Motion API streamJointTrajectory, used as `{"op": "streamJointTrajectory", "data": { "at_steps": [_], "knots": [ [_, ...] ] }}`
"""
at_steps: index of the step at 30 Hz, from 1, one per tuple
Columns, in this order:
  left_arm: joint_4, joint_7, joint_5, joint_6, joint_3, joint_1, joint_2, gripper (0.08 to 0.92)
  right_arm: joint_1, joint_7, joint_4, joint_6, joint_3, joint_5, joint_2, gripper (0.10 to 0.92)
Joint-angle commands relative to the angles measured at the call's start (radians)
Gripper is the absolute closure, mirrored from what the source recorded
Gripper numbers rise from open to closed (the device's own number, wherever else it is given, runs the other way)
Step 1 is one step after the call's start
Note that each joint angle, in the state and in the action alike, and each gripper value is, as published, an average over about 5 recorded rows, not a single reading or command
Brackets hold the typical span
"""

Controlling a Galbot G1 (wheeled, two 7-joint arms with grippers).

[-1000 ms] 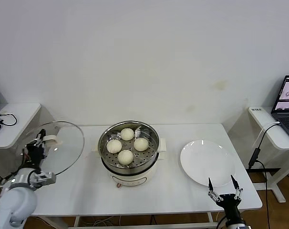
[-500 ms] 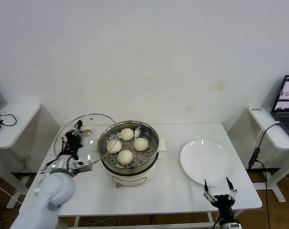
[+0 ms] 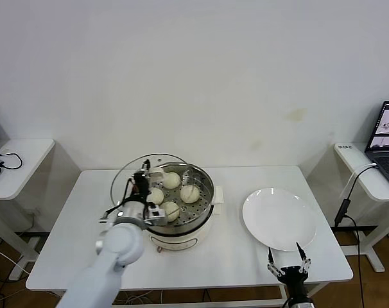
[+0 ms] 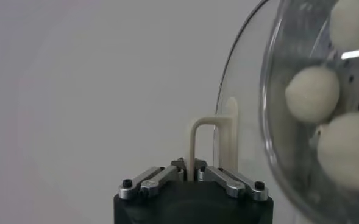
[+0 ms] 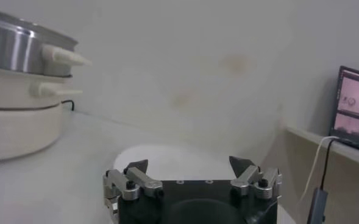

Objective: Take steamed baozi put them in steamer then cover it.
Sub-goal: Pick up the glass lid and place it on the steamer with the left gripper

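All four buns (image 3: 169,194) are sitting in the steamer (image 3: 179,226), so it's lid time. The left gripper (image 3: 142,181) has its jaws pinching the lid (image 3: 127,178) handle, hanging off-centre over the steamer's left rim. Next: centre it, then lower. The right gripper (image 3: 285,264) idles spread, front-right of the steamer.

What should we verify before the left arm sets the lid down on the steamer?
1. All four baozi in the steamer: ok.
2. Left gripper shut on the glass lid's bar handle: ok.
3. Lid centred over the steamer: not ok, it sits offset toward the robot's left.
4. Lid level: ok, roughly level.
5. Right gripper clear of the pot: ok, open at the table's near edge by the white plate.
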Motion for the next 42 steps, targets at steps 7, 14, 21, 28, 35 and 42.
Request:
{"op": "streamJointTrajectory", "data": {
  "at_steps": [7,14,21,28,35,42],
  "knots": [
    [0.079,0.076,0.143,0.013,0.089,-0.059,-0.14,0.846,0.001,0.002,-0.013,0.0,-0.005,-0.029,0.005,0.202],
    [0.128,0.056,0.143,0.0,0.085,-0.057,-0.154,0.846,0.004,0.0,-0.019,0.001,-0.004,-0.025,0.002,0.203],
    [0.147,0.045,0.142,-0.005,0.078,-0.051,-0.163,0.846,0.004,-0.003,-0.026,0.002,-0.007,-0.014,-0.002,0.203],
    [0.147,0.038,0.14,-0.008,0.071,-0.04,-0.163,0.846,0.0,-0.005,-0.027,0.008,-0.005,-0.014,-0.006,0.203],
    [0.152,0.024,0.139,-0.015,0.061,-0.037,-0.164,0.846,-0.005,-0.006,-0.023,0.01,-0.007,-0.016,-0.005,0.202],
    [0.137,0.006,0.136,-0.031,0.052,-0.022,-0.166,0.808,-0.009,-0.007,-0.019,0.012,-0.008,-0.017,-0.005,0.202]
  ]
}}
